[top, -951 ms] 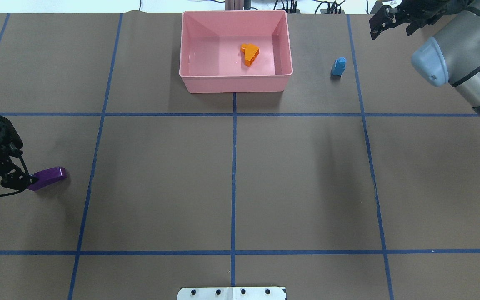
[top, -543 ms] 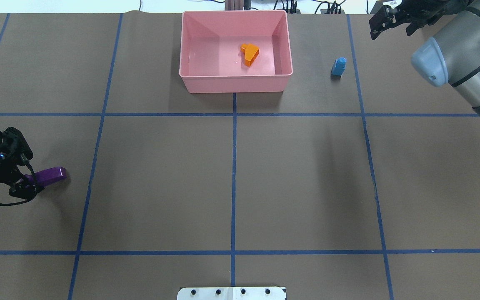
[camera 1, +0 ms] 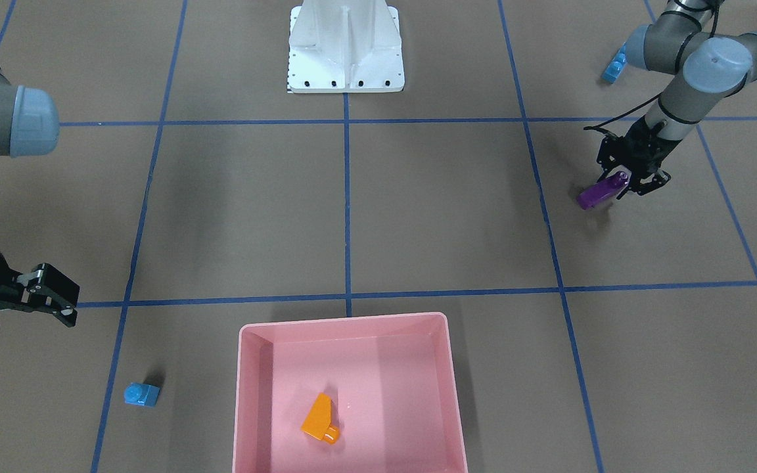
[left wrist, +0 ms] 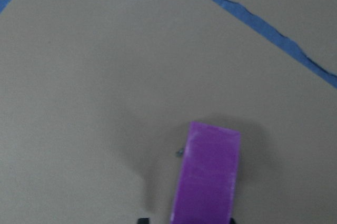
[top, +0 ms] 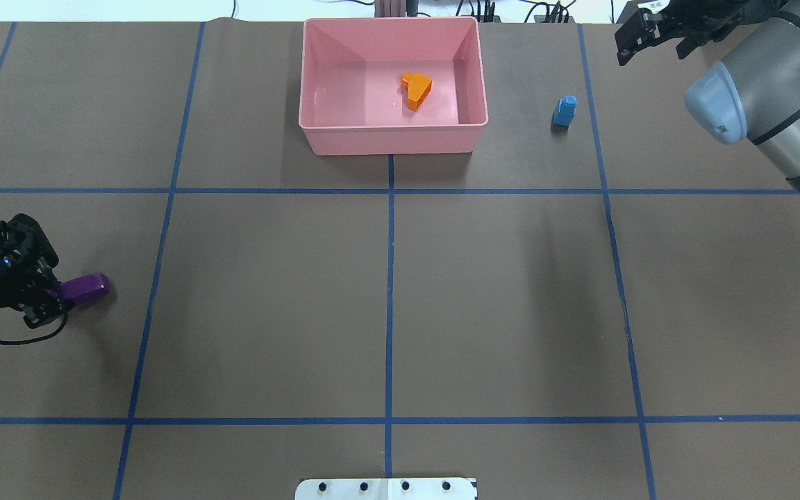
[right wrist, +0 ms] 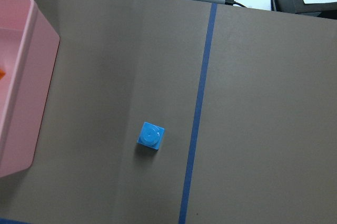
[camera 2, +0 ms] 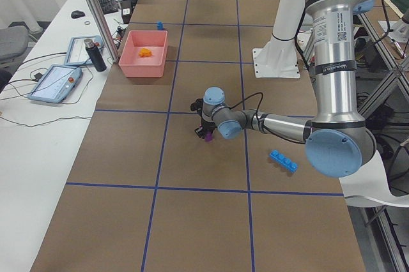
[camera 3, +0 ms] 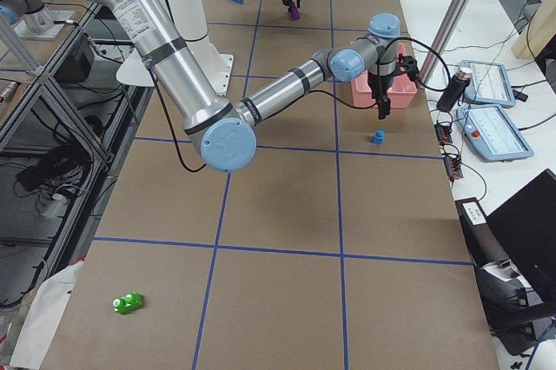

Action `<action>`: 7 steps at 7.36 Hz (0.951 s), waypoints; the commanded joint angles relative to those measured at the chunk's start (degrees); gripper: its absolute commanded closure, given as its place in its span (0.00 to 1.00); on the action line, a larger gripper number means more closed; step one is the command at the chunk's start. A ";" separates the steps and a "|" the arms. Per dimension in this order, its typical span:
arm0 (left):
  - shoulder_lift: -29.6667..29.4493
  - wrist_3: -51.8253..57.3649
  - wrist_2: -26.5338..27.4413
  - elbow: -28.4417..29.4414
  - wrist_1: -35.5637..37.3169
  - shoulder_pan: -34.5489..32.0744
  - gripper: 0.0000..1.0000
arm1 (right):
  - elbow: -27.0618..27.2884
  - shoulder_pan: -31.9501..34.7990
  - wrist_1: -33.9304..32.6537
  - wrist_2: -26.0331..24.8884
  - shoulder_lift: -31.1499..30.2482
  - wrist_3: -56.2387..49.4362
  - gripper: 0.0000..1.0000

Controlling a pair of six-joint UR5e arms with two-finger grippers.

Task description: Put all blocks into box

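My left gripper (top: 49, 300) is closing on one end of the purple block (top: 86, 287); the block juts out tilted, just above the paper, as the front view (camera 1: 598, 193) and the left wrist view (left wrist: 208, 176) show. My right gripper (camera 1: 66, 295) is open and empty, up beside the small blue block (top: 564, 111), which stands on the table right of the pink box (top: 393, 141). The right wrist view shows this block (right wrist: 151, 135) below. The orange block (top: 416, 90) lies inside the box. The long blue block (camera 2: 283, 160) and the green block (camera 3: 128, 302) lie far off.
The white metal base (camera 1: 345, 52) stands at the robot's edge of the table. Blue tape lines cross the brown paper. Tablets and cables lie beyond the box's far side (camera 2: 57, 80).
My left gripper slid onto the purple block's end and is closing on it; the block's free end now sits a little higher. The right arm has not moved.
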 commanded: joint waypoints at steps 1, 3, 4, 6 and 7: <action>-0.27 -9.03 0.00 -1.79 -0.07 -0.17 1.00 | -0.26 0.00 0.10 0.00 -0.07 -0.15 0.00; -1.58 -21.73 -0.26 -4.60 0.10 -0.88 1.00 | -0.87 0.00 0.27 -0.44 -0.16 -0.77 0.00; -5.86 -33.65 -0.26 -4.79 0.19 -0.96 1.00 | -1.74 0.09 0.45 -0.53 -0.08 -0.94 0.00; -19.70 -49.02 -0.35 -4.45 10.48 -2.01 1.00 | -5.69 0.44 1.06 -0.70 0.71 -3.22 0.00; -30.14 -49.24 -0.44 -3.49 23.26 -3.59 1.00 | -8.58 0.44 1.85 -0.79 2.37 -3.23 0.00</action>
